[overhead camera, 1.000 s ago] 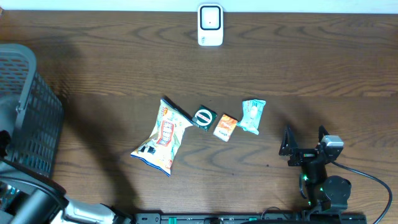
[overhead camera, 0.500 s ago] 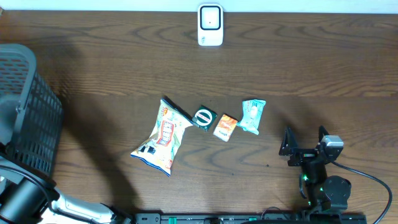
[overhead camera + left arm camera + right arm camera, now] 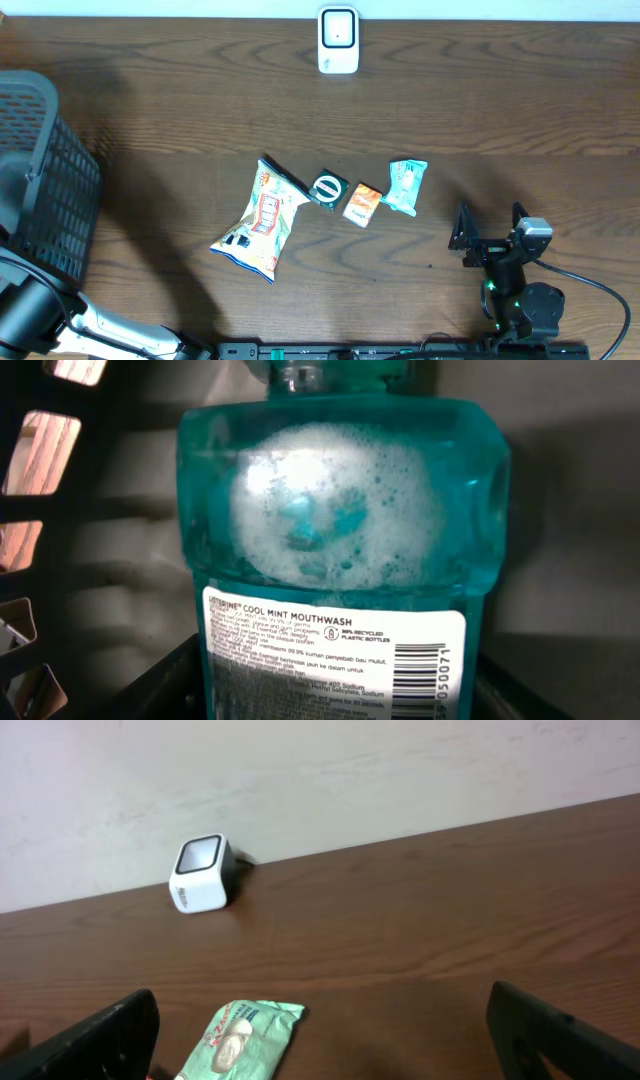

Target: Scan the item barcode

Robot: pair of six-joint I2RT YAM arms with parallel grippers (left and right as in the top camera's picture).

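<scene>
A dark wood-grain table meets a pale wall — plain, faintly scuffed.

Overhead looks straight down on the whole table. The left wrist camera is jammed right up against a mouthwash bottle, seemingly inside the basket. The right wrist camera sits low, facing across to the back wall, and shares the scanner and teal packet with overhead.

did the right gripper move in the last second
No. The right gripper is at the same spot, below and right of the teal packet, jaws open.
</scene>
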